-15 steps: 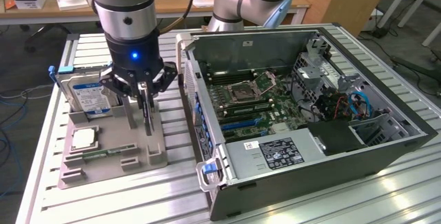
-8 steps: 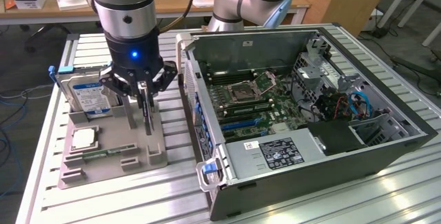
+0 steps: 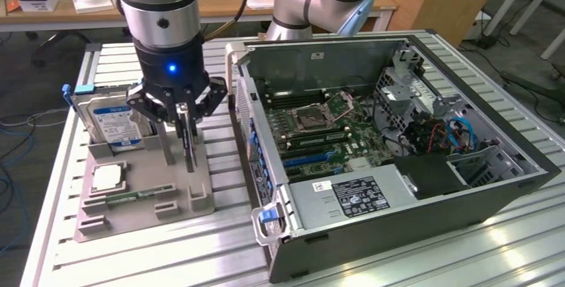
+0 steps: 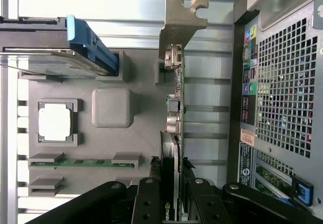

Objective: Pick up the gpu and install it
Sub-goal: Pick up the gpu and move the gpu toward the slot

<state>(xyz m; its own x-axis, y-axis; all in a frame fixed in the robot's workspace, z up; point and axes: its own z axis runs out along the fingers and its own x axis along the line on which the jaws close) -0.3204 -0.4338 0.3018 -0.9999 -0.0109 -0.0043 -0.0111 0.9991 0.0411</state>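
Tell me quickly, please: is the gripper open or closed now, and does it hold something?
The gripper: closed on the gpu, which is held in the air above the grey holder.
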